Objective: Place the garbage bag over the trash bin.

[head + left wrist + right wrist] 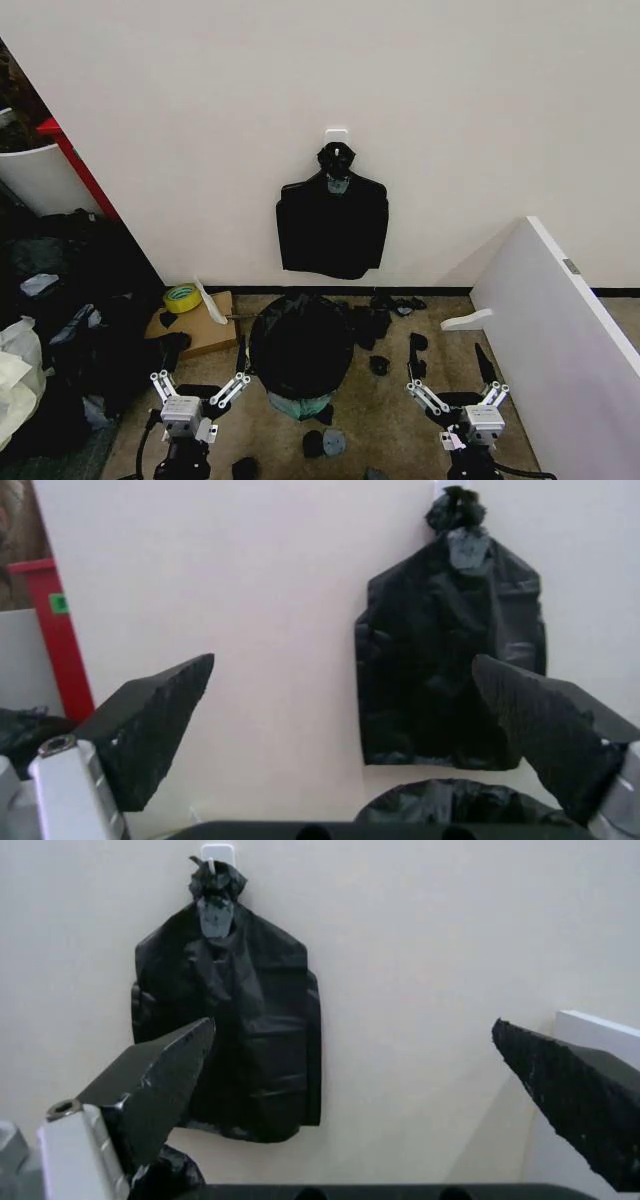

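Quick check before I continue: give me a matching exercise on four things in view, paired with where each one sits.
Things:
1. garbage bag
2. bundle of black bags
3. yellow tape roll
4. left end effector

Places:
A. on the brown board by the wall
B. hanging on the wall hook
C. draped over the trash bin
D. open, low beside the bin, on the robot's left

Pairs: 1-C, 2-B, 3-A, 4-D
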Controlling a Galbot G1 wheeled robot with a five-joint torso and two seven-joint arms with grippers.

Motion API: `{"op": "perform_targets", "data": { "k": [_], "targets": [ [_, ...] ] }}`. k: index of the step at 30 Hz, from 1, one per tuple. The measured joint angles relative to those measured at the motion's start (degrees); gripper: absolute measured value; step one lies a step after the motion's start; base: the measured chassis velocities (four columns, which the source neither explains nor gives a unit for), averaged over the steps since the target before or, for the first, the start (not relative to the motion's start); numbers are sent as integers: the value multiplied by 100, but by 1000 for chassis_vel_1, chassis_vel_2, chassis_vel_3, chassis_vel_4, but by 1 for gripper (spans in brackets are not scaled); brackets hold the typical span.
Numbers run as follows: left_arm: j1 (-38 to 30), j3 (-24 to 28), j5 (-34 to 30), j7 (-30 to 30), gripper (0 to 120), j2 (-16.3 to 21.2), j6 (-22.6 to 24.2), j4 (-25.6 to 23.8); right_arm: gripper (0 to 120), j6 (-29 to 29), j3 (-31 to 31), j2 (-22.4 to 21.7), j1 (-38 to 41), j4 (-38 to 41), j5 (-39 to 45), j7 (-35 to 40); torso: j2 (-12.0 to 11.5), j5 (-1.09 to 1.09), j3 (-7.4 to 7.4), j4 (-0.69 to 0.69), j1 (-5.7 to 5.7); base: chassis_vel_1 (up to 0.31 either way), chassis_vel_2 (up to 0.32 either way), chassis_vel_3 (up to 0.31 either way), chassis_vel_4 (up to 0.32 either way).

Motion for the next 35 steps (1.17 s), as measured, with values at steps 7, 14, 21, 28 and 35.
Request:
{"op": "perform_targets", "data": {
  "k": [7,14,21,28,35],
  "targets": [
    [-67,73,76,3,100,16,11,112,100,2,1,-2,10,-9,1,5,0,0,0,0,0,0,0,0,0],
    [-47,90,27,-1,100,30,95,172,100,0,1,-6,13,-12,8,6,0,0,0,0,0,0,0,0,0],
    [-158,119,-7,1,100,123,223,213,100,-2,0,-8,15,-15,13,8,0,0,0,0,0,0,0,0,0],
    [-487,187,-146,27,100,379,656,35,100,-6,-1,-11,18,-15,18,10,0,0,0,0,0,0,0,0,0],
    [-628,101,-381,-58,100,570,676,74,100,-8,-1,-13,19,-15,20,13,0,0,0,0,0,0,0,0,0]
  ]
}}
